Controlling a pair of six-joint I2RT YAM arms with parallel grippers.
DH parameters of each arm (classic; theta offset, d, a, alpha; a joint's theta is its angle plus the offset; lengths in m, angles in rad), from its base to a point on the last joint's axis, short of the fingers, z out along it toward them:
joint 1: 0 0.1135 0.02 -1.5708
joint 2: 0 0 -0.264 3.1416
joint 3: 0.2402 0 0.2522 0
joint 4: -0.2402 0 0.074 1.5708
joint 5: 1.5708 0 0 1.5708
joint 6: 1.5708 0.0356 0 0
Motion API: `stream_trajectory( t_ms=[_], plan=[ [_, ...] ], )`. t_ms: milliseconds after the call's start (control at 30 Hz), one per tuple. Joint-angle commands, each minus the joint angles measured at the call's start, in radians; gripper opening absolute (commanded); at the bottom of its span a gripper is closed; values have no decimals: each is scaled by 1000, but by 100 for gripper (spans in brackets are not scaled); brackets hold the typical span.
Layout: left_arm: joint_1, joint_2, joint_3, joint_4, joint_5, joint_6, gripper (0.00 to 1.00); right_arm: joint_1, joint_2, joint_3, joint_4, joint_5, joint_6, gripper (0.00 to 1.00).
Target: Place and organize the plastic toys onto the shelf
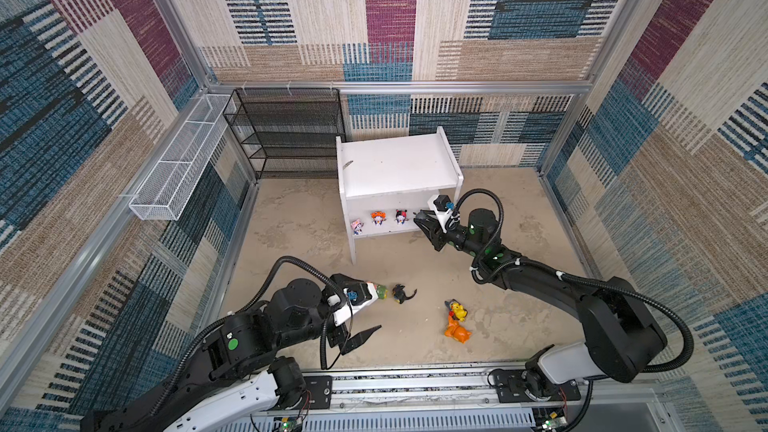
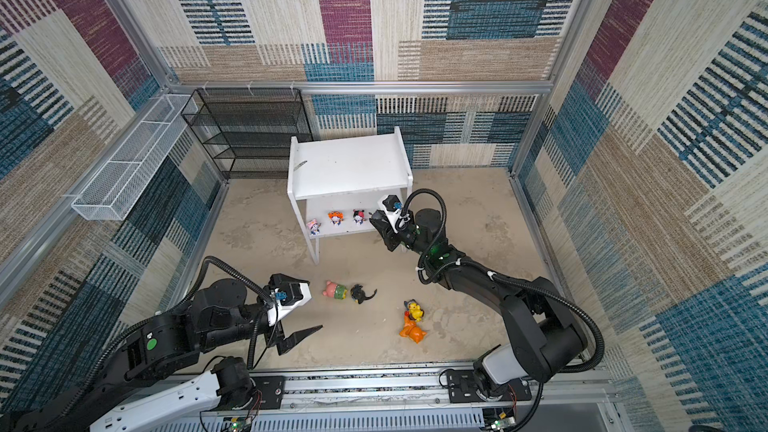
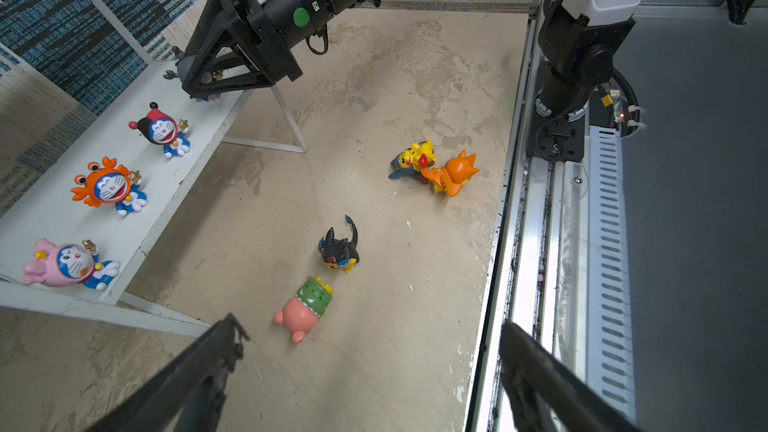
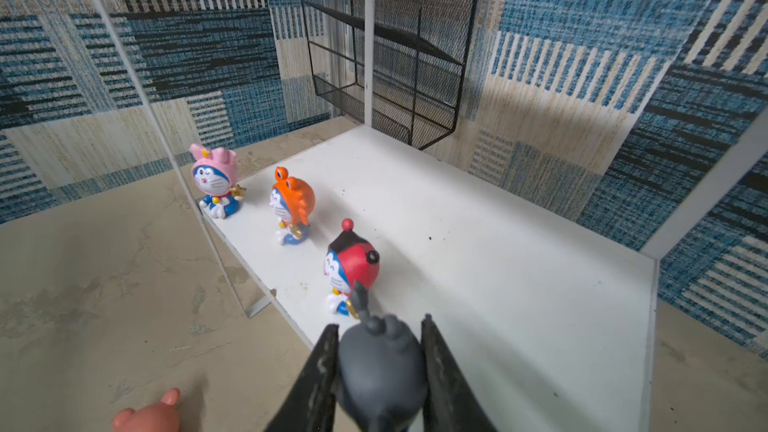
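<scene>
white shelf [image 1: 395, 168] lower board: three tiny figurines [image 1: 377, 218]

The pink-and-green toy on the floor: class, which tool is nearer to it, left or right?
Left. The left tool hangs open close beside the pink-and-green toy; the right tool is far off at the shelf, shut on a grey toy.

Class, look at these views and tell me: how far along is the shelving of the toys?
Done: three tiny figurines stand on the lower board of the shelf: pink-hooded, orange-hooded, red-hooded. In hand: the right gripper holds a grey figurine at that board's end. To do: four toys lie on the floor: pink-and-green, black, yellow, orange. The open left gripper hovers near them, empty.
</scene>
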Motion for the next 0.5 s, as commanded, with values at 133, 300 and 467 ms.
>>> stream_trajectory(
  t_ms=[133, 300, 467],
  plan=[
    [2, -3, -3, 25, 8, -2, 99, 1, 19, -31, 131, 51, 38, 24],
    [2, -3, -3, 27, 10, -1, 99, -1, 31, -54, 190, 80, 60, 25],
    [3, -1, -2, 28, 14, -1, 99, 0, 56, -61, 233, 87, 92, 25]
  ],
)
